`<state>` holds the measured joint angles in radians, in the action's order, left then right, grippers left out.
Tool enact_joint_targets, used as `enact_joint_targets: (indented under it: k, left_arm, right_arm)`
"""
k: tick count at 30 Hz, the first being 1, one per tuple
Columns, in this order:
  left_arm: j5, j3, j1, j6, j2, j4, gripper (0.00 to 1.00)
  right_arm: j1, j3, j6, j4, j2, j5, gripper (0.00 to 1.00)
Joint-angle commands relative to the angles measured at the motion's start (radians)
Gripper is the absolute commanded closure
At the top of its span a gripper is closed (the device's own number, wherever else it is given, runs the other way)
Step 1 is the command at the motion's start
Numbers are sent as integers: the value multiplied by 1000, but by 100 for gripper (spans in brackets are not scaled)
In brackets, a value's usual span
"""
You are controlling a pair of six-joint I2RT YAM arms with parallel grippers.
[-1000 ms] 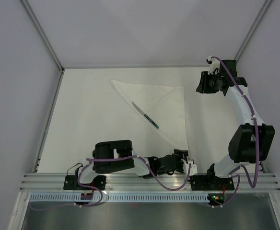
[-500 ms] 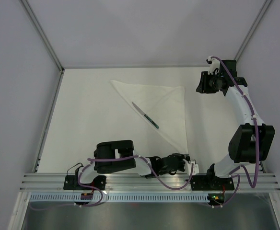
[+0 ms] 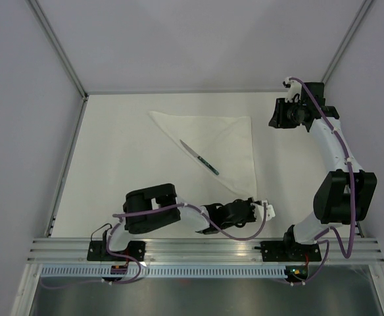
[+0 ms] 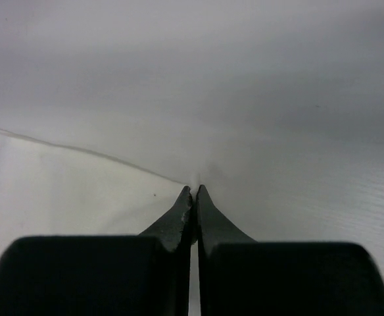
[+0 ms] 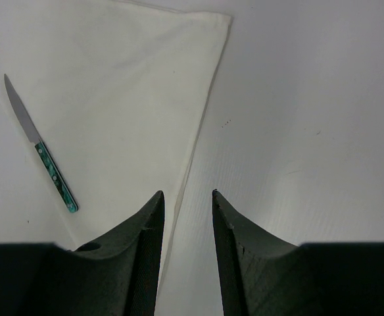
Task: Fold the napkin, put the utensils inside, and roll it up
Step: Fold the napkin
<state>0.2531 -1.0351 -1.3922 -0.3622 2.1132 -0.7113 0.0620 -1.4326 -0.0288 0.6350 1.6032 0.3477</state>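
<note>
The white napkin lies folded into a triangle on the table, its long point toward the arms. A knife with a teal-green handle, one of the utensils, rests slantwise on its left part. My left gripper is low at the napkin's near corner. In the left wrist view the left gripper is shut, with the napkin edge running into the tips and puckered there. My right gripper hangs open above the far right corner. Its wrist view shows the right gripper over the napkin edge, knife to the left.
Grey walls with metal posts close in the white table on three sides. The aluminium rail with both arm bases runs along the near edge. The right arm's elbow stands near the right wall.
My left gripper has closed and slid away from the arm bases at the napkin's near corner, which has shifted slightly. The right arm has not moved.
</note>
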Motion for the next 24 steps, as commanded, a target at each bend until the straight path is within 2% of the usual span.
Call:
enact_joint_targets:
  k: [1, 7, 11, 17, 24]
  left_arm:
    - [-53, -33, 79, 236, -117, 38, 98]
    - [-145, 15, 229, 538, -229, 46, 98]
    - [-195, 63, 306, 675, -283, 0, 98]
    - [-140, 110, 398, 842, -335, -11, 98]
    - [-54, 158, 527, 1000, -381, 52, 98]
  right_arm:
    - [1, 0, 17, -28, -29, 20, 59]
    - [2, -2, 18, -26, -29, 25, 59]
    - [1, 0, 18, -26, -29, 27, 59]
    - [1, 1, 20, -23, -29, 33, 59]
    - [-1, 1, 20, -23, -23, 43, 59]
